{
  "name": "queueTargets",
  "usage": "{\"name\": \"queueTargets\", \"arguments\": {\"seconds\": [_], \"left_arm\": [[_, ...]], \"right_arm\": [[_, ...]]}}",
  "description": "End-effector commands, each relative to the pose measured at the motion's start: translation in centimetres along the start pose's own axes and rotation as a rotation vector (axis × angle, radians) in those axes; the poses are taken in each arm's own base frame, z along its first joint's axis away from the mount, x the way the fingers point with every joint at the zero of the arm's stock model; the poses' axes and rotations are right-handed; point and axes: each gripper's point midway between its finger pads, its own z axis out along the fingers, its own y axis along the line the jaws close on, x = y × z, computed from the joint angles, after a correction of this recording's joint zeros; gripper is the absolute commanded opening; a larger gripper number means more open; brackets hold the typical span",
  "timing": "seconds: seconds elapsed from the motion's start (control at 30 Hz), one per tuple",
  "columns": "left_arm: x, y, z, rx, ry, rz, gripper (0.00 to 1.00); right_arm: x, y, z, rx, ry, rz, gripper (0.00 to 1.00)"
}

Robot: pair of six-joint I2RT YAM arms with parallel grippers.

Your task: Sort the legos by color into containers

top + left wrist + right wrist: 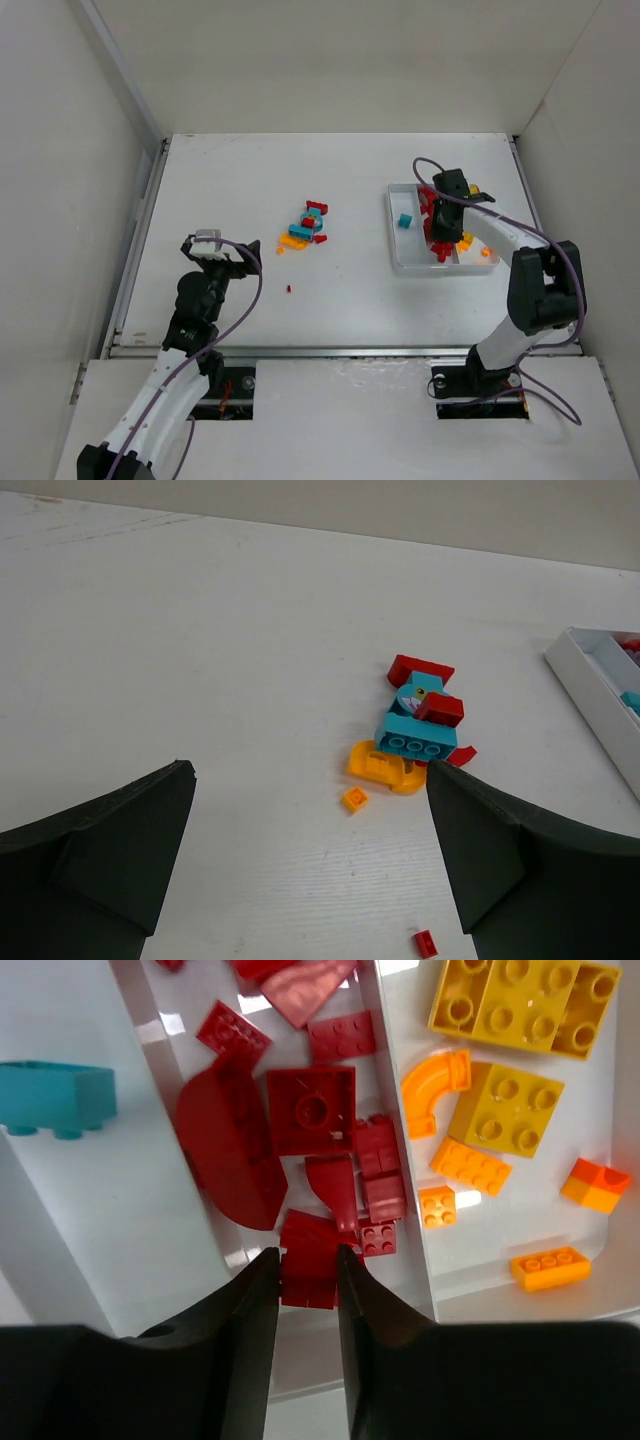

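Close below, my right gripper [306, 1255] opens, still empty, over the near end of the tray's [100, 1220] red-filled middle compartment [185, 1055]; I should close gently on a red brick, then lift straight.

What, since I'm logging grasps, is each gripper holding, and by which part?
The right gripper holds nothing yet and is opening over the middle compartment of the tray. The left gripper holds nothing, jaws wide open.
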Motion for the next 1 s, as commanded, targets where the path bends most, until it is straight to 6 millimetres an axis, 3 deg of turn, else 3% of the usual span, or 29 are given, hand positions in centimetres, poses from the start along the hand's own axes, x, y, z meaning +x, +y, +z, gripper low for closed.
{"name": "queueTargets", "arguments": {"seconds": [0.0,0.1,0.17,0.27,0.3,0.37,0.4,0.5,0.53,0.57,0.6,0.63,0.77,0.97], "left_arm": [[-2.0,-0.1,0.2,-0.004,-0.063,-0.007,1.0],[-2.0,-0.1,0.2,-0.004,-0.063,-0.007,1.0],[-2.0,-0.1,0.2,-0.004,-0.063,-0.007,1.0],[-2.0,-0.1,0.2,-0.004,-0.063,-0.007,1.0],[-2.0,-0.1,0.2,-0.004,-0.063,-0.007,1.0],[-2.0,-0.1,0.2,-0.004,-0.063,-0.007,1.0],[-2.0,0.1,0.2,-0.015,-0.065,-0.007,1.0],[-2.2,0.8,0.2,-0.058,-0.075,-0.019,1.0],[-2.0,1.1,0.2,-0.079,-0.068,-0.033,1.0],[-2.1,1.5,0.2,-0.1,-0.074,-0.043,1.0],[-2.0,2.2,0.1,-0.145,-0.074,-0.051,1.0],[-2.5,2.3,0.1,-0.158,-0.088,-0.065,1.0],[-2.3,2.8,0.0,-0.187,-0.084,-0.076,1.0],[-2.3,2.8,0.0,-0.187,-0.084,-0.076,1.0]], "right_arm": [[-0.6,-0.5,-0.7,-0.005,-0.049,-0.002,0.39],[-0.8,-0.3,-1.1,-0.018,-0.059,0.001,0.64],[-0.7,0.6,-2.0,-0.039,-0.074,-0.02,0.7],[-2.6,2.5,-5.4,-0.041,-0.172,-0.091,0.8],[-2.3,5.7,-7.0,-0.101,-0.195,-0.157,0.82],[-2.0,9.6,-9.2,-0.186,-0.246,-0.235,0.83],[0.1,14.5,-10.8,-0.325,-0.247,-0.337,0.83],[4.2,22.2,-11.8,-0.51,-0.188,-0.492,0.83],[5.5,25.4,-13.5,-0.578,-0.188,-0.533,0.81],[7.6,27.4,-11.8,-0.581,-0.125,-0.563,0.77],[8.5,29.2,-12.0,-0.615,-0.113,-0.587,0.75],[10.4,32.4,-12.4,-0.674,-0.079,-0.625,0.72],[13.9,36.3,-12.6,-0.658,-0.026,-0.695,0.66],[16.4,36.9,-11.5,-0.631,0.035,-0.736,0.6]]}}
